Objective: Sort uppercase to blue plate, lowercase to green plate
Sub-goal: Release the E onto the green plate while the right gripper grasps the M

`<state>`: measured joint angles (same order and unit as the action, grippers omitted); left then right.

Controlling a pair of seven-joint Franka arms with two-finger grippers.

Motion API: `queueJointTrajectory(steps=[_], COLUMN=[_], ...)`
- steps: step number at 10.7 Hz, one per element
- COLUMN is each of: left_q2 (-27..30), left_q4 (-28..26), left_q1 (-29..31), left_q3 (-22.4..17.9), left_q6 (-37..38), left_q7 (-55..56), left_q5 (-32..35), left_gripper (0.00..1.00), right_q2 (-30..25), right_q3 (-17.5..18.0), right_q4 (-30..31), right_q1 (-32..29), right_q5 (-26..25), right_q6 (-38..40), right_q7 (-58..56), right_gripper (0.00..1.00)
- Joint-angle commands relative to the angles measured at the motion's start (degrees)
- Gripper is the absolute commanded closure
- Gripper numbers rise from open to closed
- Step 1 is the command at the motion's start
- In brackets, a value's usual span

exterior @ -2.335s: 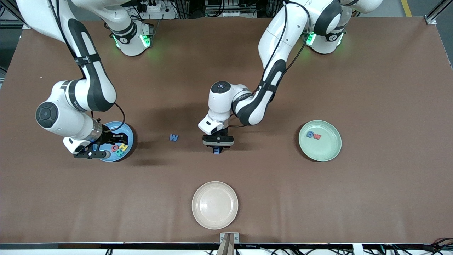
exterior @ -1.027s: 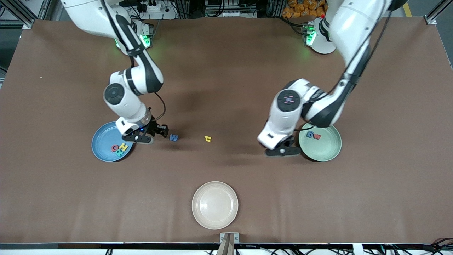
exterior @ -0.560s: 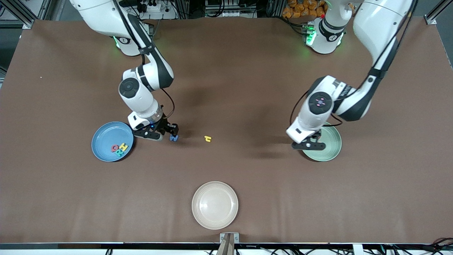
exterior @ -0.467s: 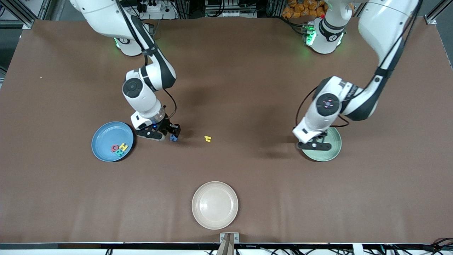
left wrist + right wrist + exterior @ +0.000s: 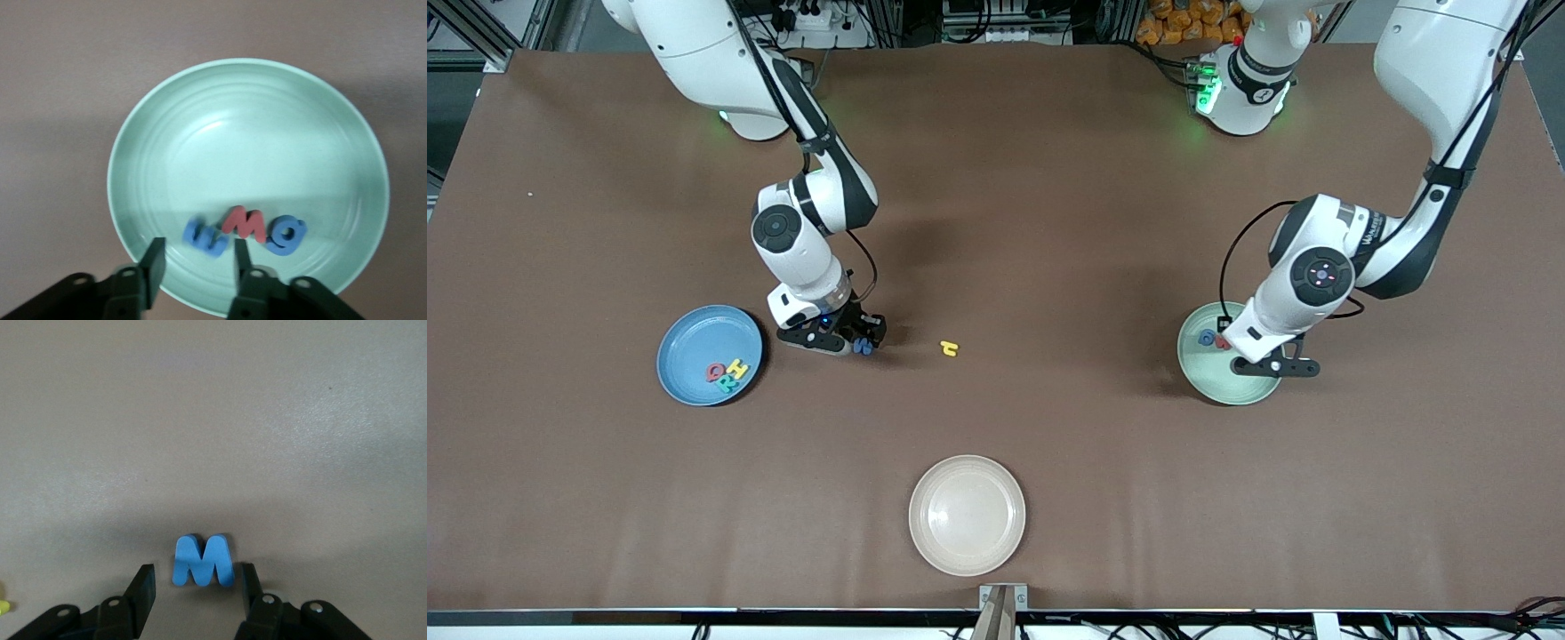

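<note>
Right gripper (image 5: 195,587) low over blue W (image 5: 202,561), lower centre of its wrist view, jaws open astride it, holding nothing. Left gripper (image 5: 197,262) open, empty over green plate (image 5: 313,107), just clear of blue m (image 5: 202,239).

The front view looks down from high across the brown desk (image 5: 996,222), facing both bases. Each wrist view looks down closely; the left shares the pale mint-green plastic plate (image 5: 247,167) (image 5: 1218,384).
</note>
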<state>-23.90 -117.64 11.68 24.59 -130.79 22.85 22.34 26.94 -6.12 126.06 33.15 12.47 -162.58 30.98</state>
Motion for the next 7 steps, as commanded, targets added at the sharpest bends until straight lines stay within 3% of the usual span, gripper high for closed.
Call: queueJointTrajectory(steps=[1, 4, 7], left_q2=[1.57, 0.43, -0.80], left_q4=[-0.92, 1.45, 4.60], left_q1=[0.54, -1.73, -7.09], left_q3=[0.90, 0.99, 0.99], left_q6=[0.71, 0.71, 0.71], left_q7=[-0.79, 3.66, 17.88], left_q5=[-1.60, -3.61, -3.71], left_gripper=[0.00, 0.00, 0.00], right_q2=[0.56, 1.53, 1.88], right_q3=[-0.47, -0.47, -0.47], right_q4=[0.24, 0.24, 0.15], right_q1=[0.86, 0.86, 0.86], right_q5=[0.01, -0.51, -0.60], right_q6=[-1.07, -2.13, -2.13], right_q7=[0.05, 0.05, 0.05], right_gripper=[0.40, 0.40, 0.43])
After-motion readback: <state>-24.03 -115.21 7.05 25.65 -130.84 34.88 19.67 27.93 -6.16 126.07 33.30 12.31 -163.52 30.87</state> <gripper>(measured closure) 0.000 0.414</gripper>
